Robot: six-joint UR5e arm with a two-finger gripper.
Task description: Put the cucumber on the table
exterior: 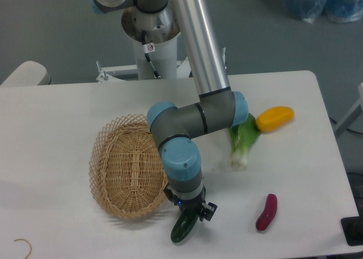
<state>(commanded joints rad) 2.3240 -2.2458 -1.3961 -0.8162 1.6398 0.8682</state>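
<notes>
Room: grey floor; blue plastic bags at the far right corner of the view.

Surface: the table (62,106), white, rounded corners, pedestal of the arm behind its far edge.

Item 1, wicker basket (129,169): oval, upright, left of centre, open face up.

Item 2, bok choy (243,139): lying right of centre, white root end toward the near edge.

Item 3, yellow vegetable (274,118): toward the right edge, touching or just beside the bok choy's leaves; which, cannot be told.

Item 4, purple-red piece (266,212): near the near right corner, well apart from the rest.

Item 5, the cucumber (184,228): dark green, close to the near edge, just beside the basket's near rim. Upper end between the gripper's open fingers; lower end on the tabletop.

Item 6, gripper: pointing straight down, fingers open at the cucumber.

Status of task: the cucumber is out of the basket and over bare tabletop. Judged nearly done. Remaining: lift clear.
</notes>
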